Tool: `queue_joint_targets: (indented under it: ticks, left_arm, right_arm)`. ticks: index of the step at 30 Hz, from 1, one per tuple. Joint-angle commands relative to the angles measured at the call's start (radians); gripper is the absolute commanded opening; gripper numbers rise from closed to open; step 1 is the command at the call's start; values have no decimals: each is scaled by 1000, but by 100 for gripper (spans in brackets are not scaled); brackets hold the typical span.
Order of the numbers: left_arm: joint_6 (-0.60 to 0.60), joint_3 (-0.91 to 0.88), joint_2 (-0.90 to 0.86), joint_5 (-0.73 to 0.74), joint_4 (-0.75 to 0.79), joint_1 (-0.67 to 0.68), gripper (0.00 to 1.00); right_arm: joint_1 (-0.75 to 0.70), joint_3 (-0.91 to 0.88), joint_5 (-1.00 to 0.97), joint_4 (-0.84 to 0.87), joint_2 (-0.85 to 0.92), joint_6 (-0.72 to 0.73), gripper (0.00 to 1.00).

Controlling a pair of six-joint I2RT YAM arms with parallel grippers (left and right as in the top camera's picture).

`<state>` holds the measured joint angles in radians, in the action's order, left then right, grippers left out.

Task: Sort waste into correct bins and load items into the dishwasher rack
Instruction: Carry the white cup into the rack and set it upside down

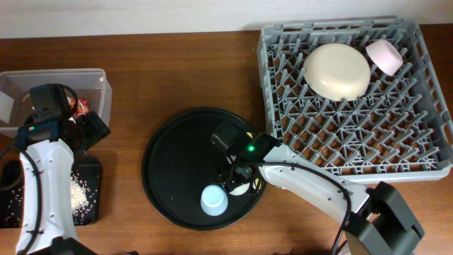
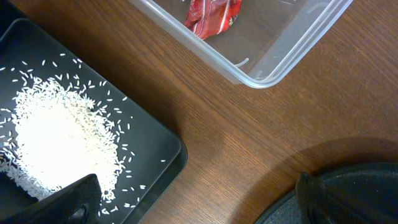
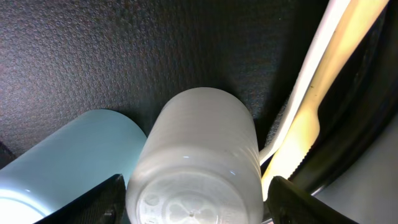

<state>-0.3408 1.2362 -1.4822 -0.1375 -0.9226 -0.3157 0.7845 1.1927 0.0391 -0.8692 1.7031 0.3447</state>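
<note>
White cup (image 3: 199, 155): sits at the near-right of the round black tray (image 1: 166, 163), under the right arm. I cannot tell whether it is mouth-up or mouth-down.

Right gripper (image 3: 196, 202): fingers apart, one on each side of the white cup with only slim gaps. No firm squeeze is visible.

Neighbours: the light blue cup (image 3: 74, 155) is hard against the white cup's left side. A pale yellow utensil (image 3: 314, 93) lies just to the right along the tray rim, and I cannot tell if it is the fork or the spoon.

Risks, as judged from here:
- The left finger has almost no room beside the blue cup. Closing or a small sideways drift could shove or tip that cup.
- The right finger could catch the utensil, then pinch it with the cup or flick it off the tray.
- The cup wall is smooth and rounded, so an off-centre pinch could let it squirt out or rotate on the lift.
- The carry to the dishwasher rack (image 1: 425, 149) runs far and right. The plate (image 1: 337, 71) and pink bowl (image 1: 384, 55) already fill the far part, and a cup landing on peg tips could topple.

Left gripper (image 2: 211, 199): fingers wide apart and empty, over bare table. It is between the shallow black tray (image 2: 155, 134) holding the rice (image 2: 56, 143) and the clear box (image 2: 273, 73) holding the red wrapper (image 2: 214, 14), well clear of the right arm.
</note>
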Motion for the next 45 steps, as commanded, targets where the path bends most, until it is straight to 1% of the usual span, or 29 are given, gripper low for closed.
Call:
queue_joint_targets:
  ticks: [1, 10, 14, 15, 18, 20, 21, 25, 32, 33, 34, 35, 40, 42, 43, 45]
  left_arm:
    - [-13, 8, -1, 3, 2, -2, 99]
    - [-13, 8, -1, 3, 2, -2, 99]
    - [-13, 8, -1, 3, 2, -2, 99]
    - [-13, 8, -1, 3, 2, -2, 99]
    - [-13, 8, -1, 3, 2, -2, 99]
    - [-13, 8, -1, 3, 2, -2, 99]
    - [-13, 8, -1, 3, 2, -2, 99]
    - [-13, 8, -1, 3, 2, -2, 99]
    - [-13, 8, -1, 3, 2, -2, 99]
    - [-13, 8, -1, 3, 2, -2, 99]
    - [-13, 8, -1, 3, 2, -2, 99]
    - [-13, 8, -1, 3, 2, -2, 99]
    - [-13, 8, -1, 3, 2, -2, 99]
    - [-13, 8, -1, 3, 2, -2, 99]
    - [-13, 8, -1, 3, 2, -2, 99]
    - [-13, 8, -1, 3, 2, -2, 99]
  right_arm:
    - [1, -11, 9, 20, 5, 15, 77]
    - [1, -39, 9, 45, 5, 15, 76]
    - [1, -93, 9, 108, 5, 16, 76]
    - [1, -93, 8, 110, 5, 15, 75]
    - [1, -93, 9, 119, 5, 15, 65]
    - [1, -93, 9, 119, 5, 15, 62]
    - [1, -93, 9, 119, 5, 15, 59]
    - [1, -77, 10, 118, 5, 15, 54]
    - [1, 82, 9, 7, -5, 14, 53]
    - [0, 105, 9, -14, -10, 14, 52]
    - [0, 123, 8, -30, -17, 10, 46]
    - [0, 144, -3, -49, -29, 8, 43]
    - [0, 203, -33, -110, -153, 7, 43]
    - [-1, 203, -87, -140, -208, 7, 44]
    - [-11, 203, -141, -171, -245, 8, 44]
    - [-93, 203, -168, -246, -312, 8, 43]
